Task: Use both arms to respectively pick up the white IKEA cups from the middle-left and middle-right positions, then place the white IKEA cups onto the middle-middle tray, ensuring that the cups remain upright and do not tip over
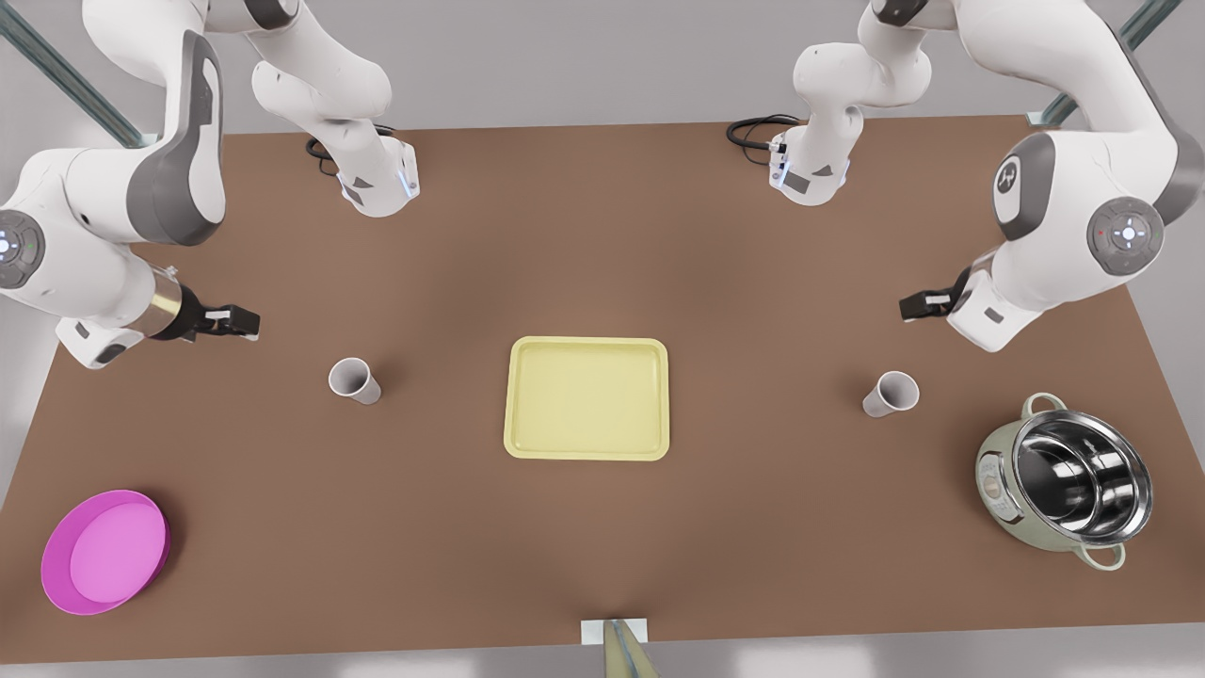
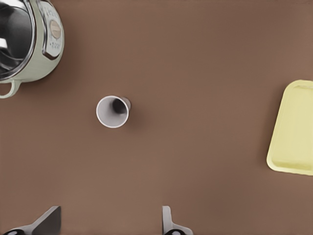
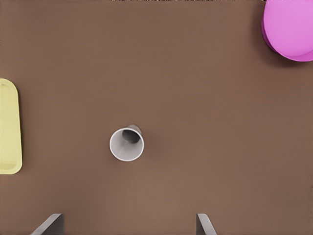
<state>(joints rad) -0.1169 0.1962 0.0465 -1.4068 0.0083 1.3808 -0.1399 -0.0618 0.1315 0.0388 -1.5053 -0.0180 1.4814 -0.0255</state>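
You're pre-grasp: left hand point(image 2: 107, 223) w/ fingers apart hangs above the cup by the pot point(image 2: 113, 111), right hand point(image 3: 129, 225) likewise above the cup by the pink dish point(image 3: 126, 143). Both upright on counter point(image 1: 602, 235), tray point(image 1: 586, 398) between. Next, drop & centre each

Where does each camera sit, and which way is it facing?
Front view: overhead, facing down on the table; both arms show.
Left wrist view: above the pot-side cup, facing down; open left end effector shows.
Right wrist view: above the dish-side cup, facing down; open right end effector shows.
All three share the tray.
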